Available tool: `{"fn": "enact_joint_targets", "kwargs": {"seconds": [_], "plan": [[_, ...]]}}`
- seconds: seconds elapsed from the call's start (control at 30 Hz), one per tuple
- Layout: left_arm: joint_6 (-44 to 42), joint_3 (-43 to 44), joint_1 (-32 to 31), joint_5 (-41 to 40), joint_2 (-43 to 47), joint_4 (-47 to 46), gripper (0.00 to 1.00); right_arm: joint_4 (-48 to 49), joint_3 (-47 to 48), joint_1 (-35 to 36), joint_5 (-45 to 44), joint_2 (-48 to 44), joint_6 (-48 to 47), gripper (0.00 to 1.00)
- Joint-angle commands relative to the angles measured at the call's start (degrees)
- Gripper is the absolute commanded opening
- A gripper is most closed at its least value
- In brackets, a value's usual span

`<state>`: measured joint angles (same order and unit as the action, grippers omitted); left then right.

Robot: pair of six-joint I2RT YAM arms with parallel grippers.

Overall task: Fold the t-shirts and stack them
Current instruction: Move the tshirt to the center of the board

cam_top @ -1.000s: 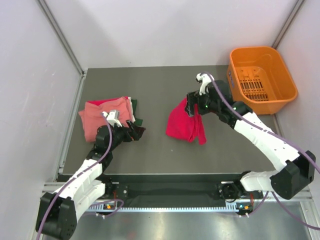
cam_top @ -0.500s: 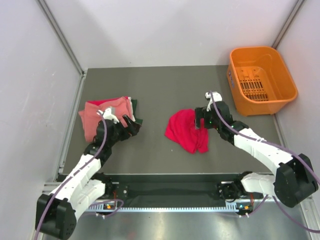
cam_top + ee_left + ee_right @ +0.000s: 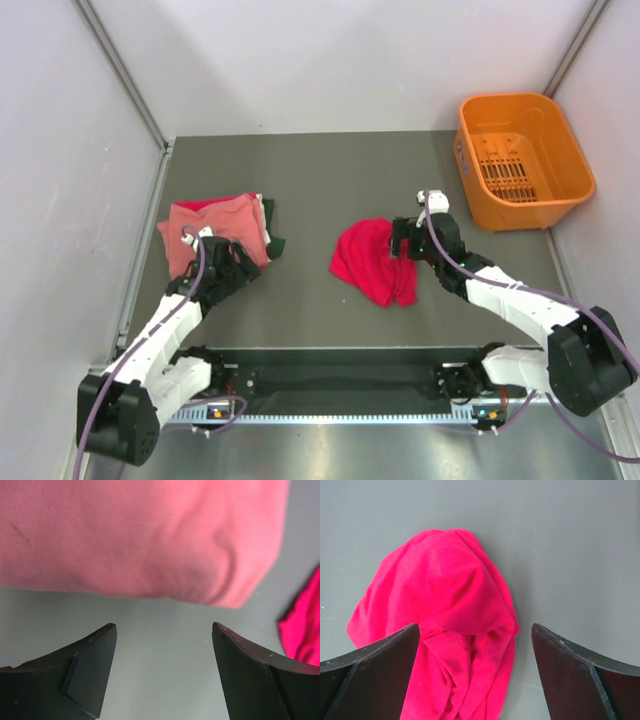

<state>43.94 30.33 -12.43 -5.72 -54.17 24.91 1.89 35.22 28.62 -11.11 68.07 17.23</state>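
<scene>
Hovering just short of the salmon pink shirt's (image 3: 140,535) near edge, the left gripper (image 3: 162,630) stands spread and empty. The right gripper (image 3: 475,627), jaws wide, holds nothing beside the crumpled crimson shirt (image 3: 445,605) mid-table (image 3: 330,180). Recommend gripping two corners, not the bunched middle, and spreading flat first. Farther back, the dark green shirt (image 3: 274,238) shows beneath the pink.

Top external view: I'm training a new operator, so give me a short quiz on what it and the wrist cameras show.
1. True or false: the right gripper is shut on the red t-shirt.
2. What peeks out from under the pink t-shirt? A, a dark green t-shirt; B, a blue towel; C, a yellow bag.
3. What is between the fingers of the left gripper?
Key: 1 false, it is open; 2 A; 3 nothing.
</scene>
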Motion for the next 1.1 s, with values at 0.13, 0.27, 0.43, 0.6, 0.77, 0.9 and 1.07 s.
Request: {"fn": "enact_joint_targets", "kwargs": {"seconds": [0.13,0.27,0.43,0.6,0.77,0.9,1.07], "plan": [[-1.23,0.96,0.03,-3.86,3.29,5.51,0.80,4.26,-0.15,-0.06,-0.22,1.71,1.84,0.93],[-2.01,4.12,0.12,-5.44,-4.08,6.55,0.79,4.79,-0.59,0.03,-0.05,1.27,2.19,0.93],[-3.61,5.01,0.12,-10.70,-8.49,2.43,0.79,5.40,-1.12,-0.15,0.39,1.36,2.63,0.93],[-4.91,6.75,1.17,-14.67,-14.02,-3.27,0.79,5.76,-1.30,-0.15,1.53,1.71,2.98,0.93],[-6.85,10.62,6.61,-13.63,-23.58,-8.90,0.78,6.37,-1.91,-0.15,1.71,1.45,3.42,0.93],[-8.61,15.89,10.75,-11.69,-30.72,-12.86,0.78,6.55,-2.17,-0.15,1.36,1.19,3.24,0.93],[-9.75,22.84,11.28,-8.97,-37.14,-13.31,0.78,6.20,-2.44,-0.15,0.66,0.22,2.63,0.93]]}}
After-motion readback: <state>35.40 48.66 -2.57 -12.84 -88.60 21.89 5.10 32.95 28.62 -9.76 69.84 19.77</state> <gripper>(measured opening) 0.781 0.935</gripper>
